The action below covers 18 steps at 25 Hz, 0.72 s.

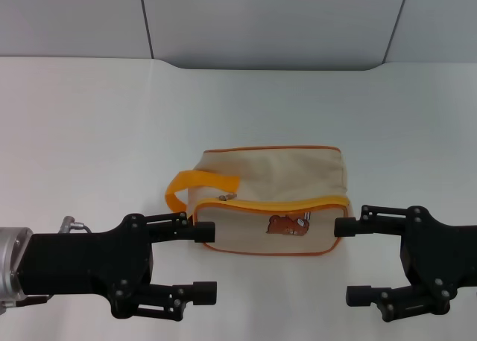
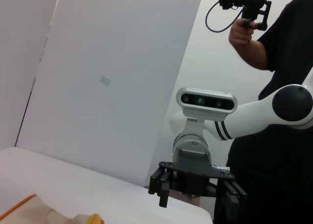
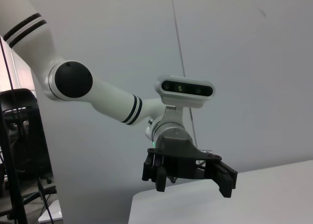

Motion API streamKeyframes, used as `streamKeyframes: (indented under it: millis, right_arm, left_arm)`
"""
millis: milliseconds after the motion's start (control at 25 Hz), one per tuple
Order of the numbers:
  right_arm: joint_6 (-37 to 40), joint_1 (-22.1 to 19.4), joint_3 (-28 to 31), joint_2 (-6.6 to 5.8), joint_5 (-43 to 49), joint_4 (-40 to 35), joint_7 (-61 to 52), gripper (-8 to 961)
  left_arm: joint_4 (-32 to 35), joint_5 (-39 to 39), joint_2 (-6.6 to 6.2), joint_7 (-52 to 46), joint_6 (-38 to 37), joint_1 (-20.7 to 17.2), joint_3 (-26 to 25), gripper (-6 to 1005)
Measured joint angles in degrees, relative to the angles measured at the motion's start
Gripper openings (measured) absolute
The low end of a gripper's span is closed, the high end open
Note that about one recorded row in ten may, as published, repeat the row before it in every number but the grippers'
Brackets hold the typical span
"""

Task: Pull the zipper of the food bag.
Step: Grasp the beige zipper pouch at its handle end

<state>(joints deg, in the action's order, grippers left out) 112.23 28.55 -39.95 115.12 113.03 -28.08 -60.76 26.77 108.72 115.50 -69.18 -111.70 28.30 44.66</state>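
The food bag (image 1: 272, 181) lies on the white table (image 1: 89, 132), a cream pouch with orange piping, a brown bear print (image 1: 287, 225) on its near side and an orange loop handle (image 1: 195, 185) at its left end. The zipper (image 1: 283, 202) runs as an orange band along the near top edge, with a small silver piece (image 1: 227, 197) at its left end. My left gripper (image 1: 206, 260) is open just left of the bag's near left corner. My right gripper (image 1: 349, 260) is open just right of the near right corner. Neither holds anything.
The left wrist view shows the right gripper (image 2: 195, 202) farther off, a corner of the bag (image 2: 29, 212) and a person (image 2: 274, 48) holding a camera rig behind the robot. The right wrist view shows the left gripper (image 3: 191, 185). A grey wall (image 1: 261, 21) stands behind the table.
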Motion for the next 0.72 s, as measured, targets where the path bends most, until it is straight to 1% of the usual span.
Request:
streamKeyframes:
  millis: [560,680,720]
  right_arm:
    - [0.4,0.1,0.0,0.02,-0.1,0.0,-0.3,824]
    - [0.4,-0.1,0.2,0.02,-0.1,0.0,-0.3,824]
    - [0.4,-0.3,0.2,0.02,-0.2,-0.1,-0.3,824]
  left_arm:
    - [0.0,0.1,0.08,0.9,0.4,0.1,0.1,805]
    - [0.0,0.1,0.08,0.9,1.2,0.1,0.0,801]
    - [0.0,0.1,0.08,0.9,4.1,0.0,-0.3,800]
